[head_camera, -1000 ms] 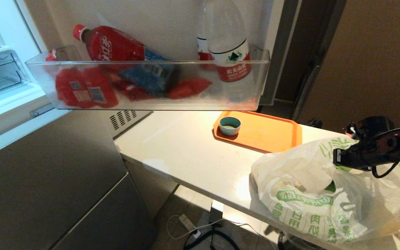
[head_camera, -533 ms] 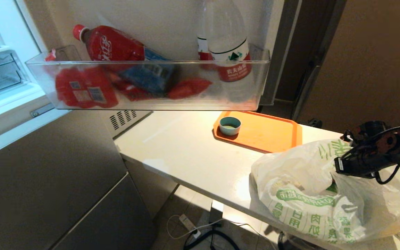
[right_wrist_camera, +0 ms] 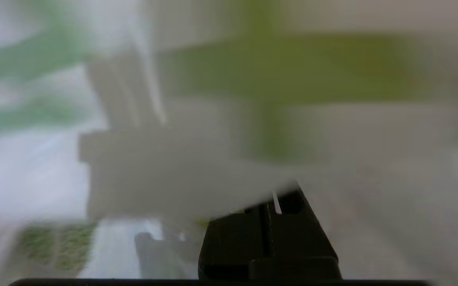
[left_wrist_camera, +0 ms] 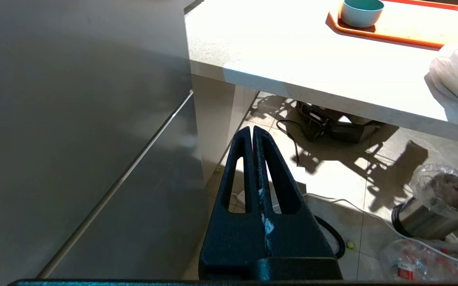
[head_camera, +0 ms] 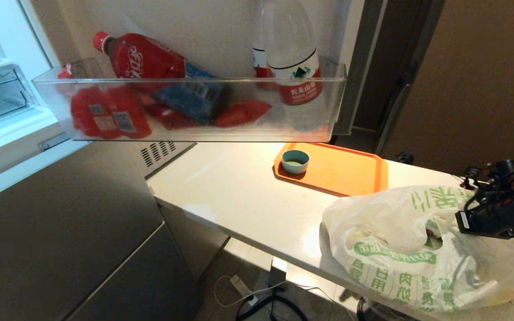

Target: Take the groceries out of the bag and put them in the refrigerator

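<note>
Sliding rightward along the bag (head_camera: 417, 249), which lies on the counter (head_camera: 239, 187) just in front of the orange tray (head_camera: 341, 169), the right gripper (head_camera: 466, 218), fingers pressed together and empty, has let the plastic sag; nothing extracted yet.

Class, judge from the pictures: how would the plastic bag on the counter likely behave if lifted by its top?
The bag looks thin and crinkled, so probably floppy, sagging around its contents. Lumps bulge low inside, so weight would likely shift. Its film seems slippery and tearable.

Bag (head_camera: 417, 254) on counter (head_camera: 239, 187), right of tray (head_camera: 341, 171) holding cup (head_camera: 295, 161).
</note>
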Controlling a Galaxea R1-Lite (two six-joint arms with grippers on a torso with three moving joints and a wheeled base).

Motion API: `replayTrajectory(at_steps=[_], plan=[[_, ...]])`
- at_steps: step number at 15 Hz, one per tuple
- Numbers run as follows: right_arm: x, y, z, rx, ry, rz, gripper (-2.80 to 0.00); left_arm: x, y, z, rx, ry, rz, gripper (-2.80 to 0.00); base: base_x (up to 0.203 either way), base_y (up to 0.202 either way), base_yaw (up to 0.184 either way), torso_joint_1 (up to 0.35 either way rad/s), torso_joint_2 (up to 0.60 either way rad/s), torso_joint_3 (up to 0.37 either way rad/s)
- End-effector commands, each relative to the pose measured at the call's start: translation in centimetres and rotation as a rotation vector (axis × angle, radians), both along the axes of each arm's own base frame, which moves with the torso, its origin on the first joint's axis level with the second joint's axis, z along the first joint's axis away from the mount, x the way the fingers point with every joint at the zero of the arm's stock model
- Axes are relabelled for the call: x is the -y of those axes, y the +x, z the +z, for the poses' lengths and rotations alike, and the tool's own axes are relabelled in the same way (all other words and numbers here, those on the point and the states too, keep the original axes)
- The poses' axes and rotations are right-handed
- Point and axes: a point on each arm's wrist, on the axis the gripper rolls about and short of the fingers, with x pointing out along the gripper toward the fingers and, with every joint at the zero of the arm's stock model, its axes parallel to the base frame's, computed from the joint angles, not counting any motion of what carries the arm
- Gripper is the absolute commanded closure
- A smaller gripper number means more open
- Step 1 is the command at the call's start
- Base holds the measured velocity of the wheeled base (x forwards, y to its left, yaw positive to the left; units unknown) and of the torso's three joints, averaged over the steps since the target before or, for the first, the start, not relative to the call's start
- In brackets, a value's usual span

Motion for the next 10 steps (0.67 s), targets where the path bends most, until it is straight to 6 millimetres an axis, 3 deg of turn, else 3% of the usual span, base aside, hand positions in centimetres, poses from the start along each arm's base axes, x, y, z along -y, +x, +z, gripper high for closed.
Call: replayTrajectory(at_steps=[1, 6, 10], plan=[[1.0, -0.4, -0.3, -0.012, 0.002, -0.03, 0.0, 0.0, 0.0, 0.0, 0.0, 0.0, 0.0, 0.0, 0.0, 0.0, 0.0, 0.0, 0.0, 0.0], [3.7, -0.5, -0.8, -0.018, -0.036, -0.111, 0.0, 0.0, 0.0, 0.0, 0.0, 0.0, 0.0, 0.0, 0.0, 0.0, 0.0, 0.0, 0.0, 0.0], [4.6, 0.6, 2.0, 0.08, -0.084, -0.157, 0.0, 0.0, 0.0, 0.0, 0.0, 0.0, 0.0, 0.0, 0.0, 0.0, 0.0, 0.0, 0.0, 0.0]])
